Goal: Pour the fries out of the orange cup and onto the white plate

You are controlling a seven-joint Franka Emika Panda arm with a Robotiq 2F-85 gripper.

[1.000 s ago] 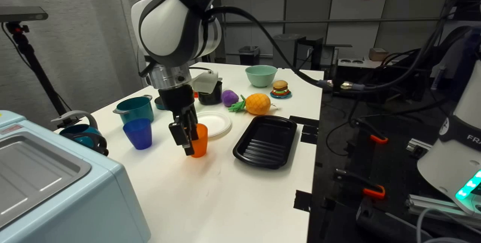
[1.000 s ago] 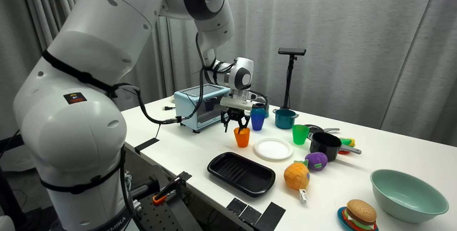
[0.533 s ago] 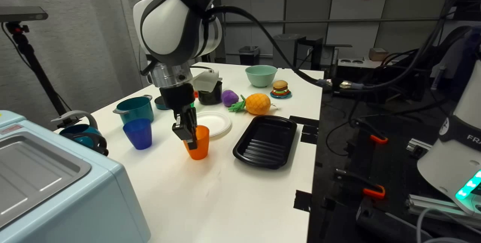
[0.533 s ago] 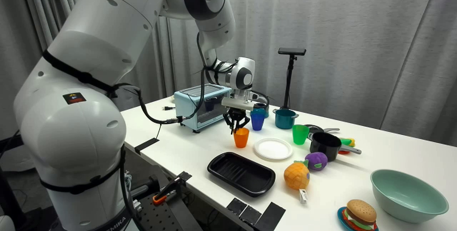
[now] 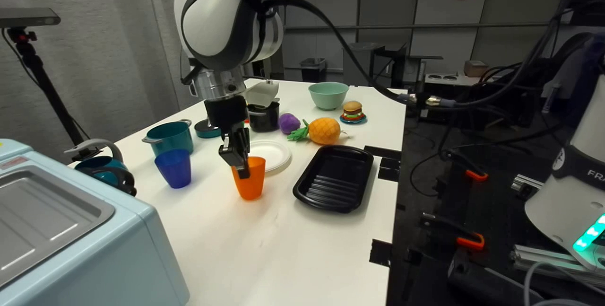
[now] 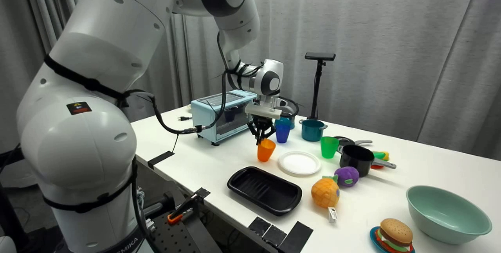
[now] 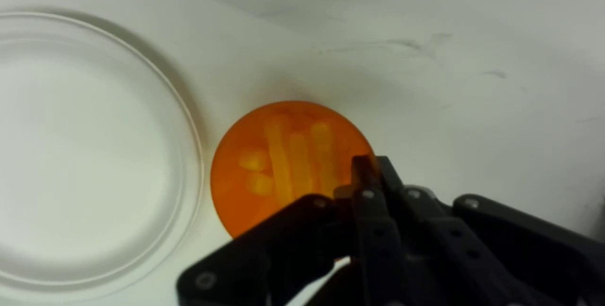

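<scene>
In the wrist view, the gripper had the orange cup pinched at its three o'clock edge. The fries lay inside (long ones, twelve to six). The white plate sat just beside it at nine o'clock, likely the way to tip.

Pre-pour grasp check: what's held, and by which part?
The orange cup, by its rim, pinched in the gripper on the side away from the white plate.

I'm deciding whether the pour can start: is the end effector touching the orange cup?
Touching: the wrist view shows the end effector closed on the orange cup, its rim pinched between the fingers.
</scene>
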